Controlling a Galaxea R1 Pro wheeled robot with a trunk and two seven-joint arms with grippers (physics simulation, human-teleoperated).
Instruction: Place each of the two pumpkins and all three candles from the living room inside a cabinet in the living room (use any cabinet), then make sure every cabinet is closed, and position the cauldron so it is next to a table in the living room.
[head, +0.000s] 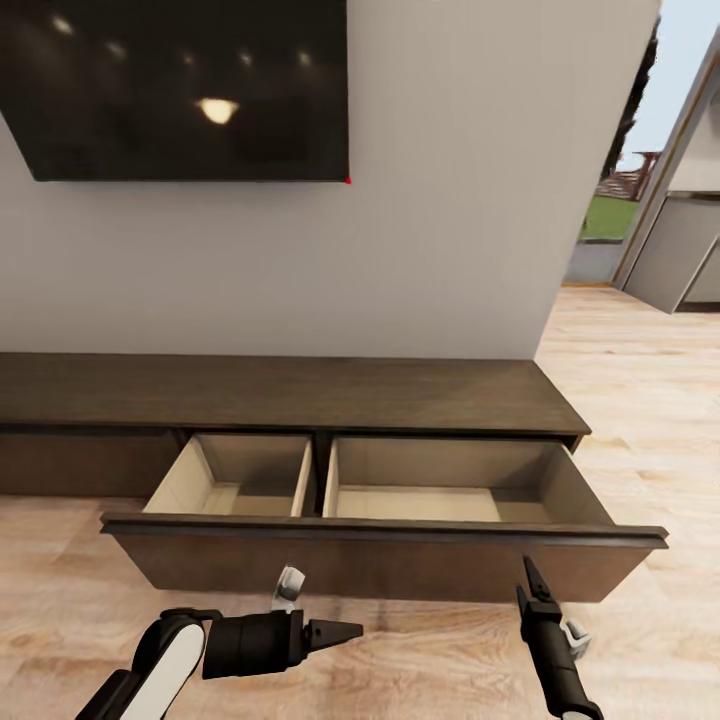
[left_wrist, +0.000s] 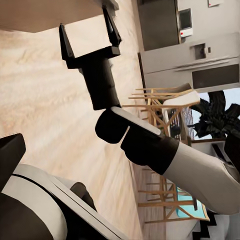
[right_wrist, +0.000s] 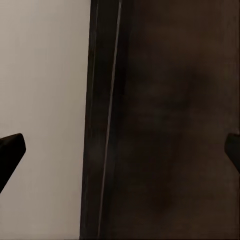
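Note:
The cabinet (head: 300, 395) is a long, low dark brown unit against the wall. Its wide drawer (head: 380, 560) is pulled out, and the two pale compartments hold nothing I can see. My left gripper (head: 345, 631) hovers over the floor in front of the drawer and points right, fingertips (left_wrist: 10, 152) wide apart. My right gripper (head: 530, 582) points up at the drawer front, just below its right part. It is open and holds nothing, as the left wrist view shows the right gripper (left_wrist: 89, 35). The dark drawer front (right_wrist: 170, 125) is close in the right wrist view. Pumpkins, candles and cauldron are out of view.
A black television (head: 180, 90) hangs on the wall above the cabinet. Wooden floor (head: 640, 380) runs right to a glass opening (head: 615, 215). In the left wrist view, wooden dining chairs (left_wrist: 160, 107), a plant (left_wrist: 217, 117) and kitchen units (left_wrist: 200, 55) stand to my right.

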